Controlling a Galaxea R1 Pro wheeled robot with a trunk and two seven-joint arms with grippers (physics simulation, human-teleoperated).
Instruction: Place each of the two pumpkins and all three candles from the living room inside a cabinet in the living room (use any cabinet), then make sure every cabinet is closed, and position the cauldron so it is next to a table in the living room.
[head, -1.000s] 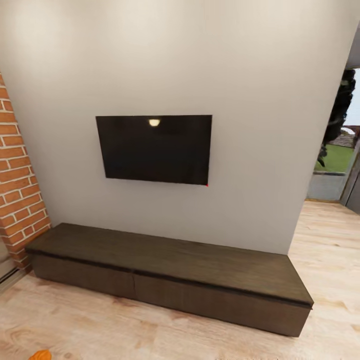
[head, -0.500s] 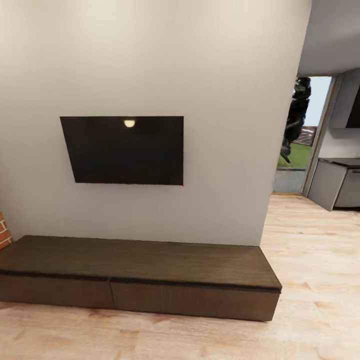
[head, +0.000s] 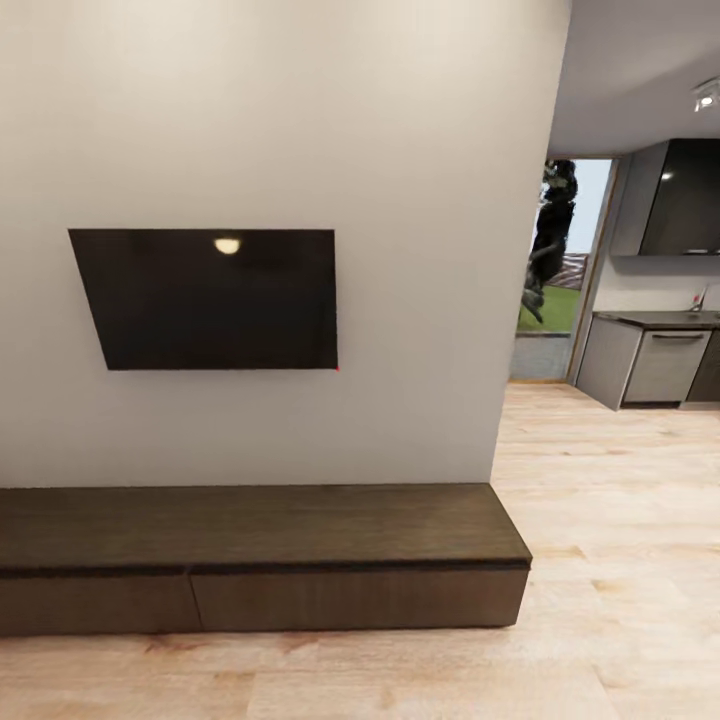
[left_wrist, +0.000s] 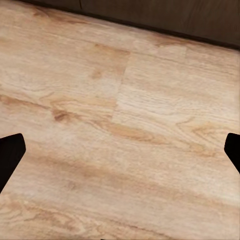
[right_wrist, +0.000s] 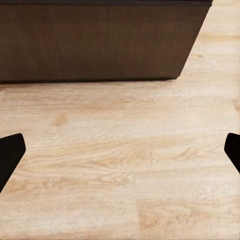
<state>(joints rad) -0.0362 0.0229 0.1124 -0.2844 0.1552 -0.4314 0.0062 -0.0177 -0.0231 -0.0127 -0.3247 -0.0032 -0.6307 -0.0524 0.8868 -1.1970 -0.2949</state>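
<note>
Cabinet (head: 260, 560) stands shut against the wall under the TV (head: 210, 300), its right end near the doorway. Both hands, left (left_wrist: 120, 155) and right (right_wrist: 120, 155), gape wide and empty over bare floor (head: 600, 620). Best to square the base to a drawer front before reaching.

The head view faces the wall and cabinet (head: 300, 540) from mid-distance; both wrist views look down close at the floor (left_wrist: 120, 130), sharing the cabinet's base.
</note>
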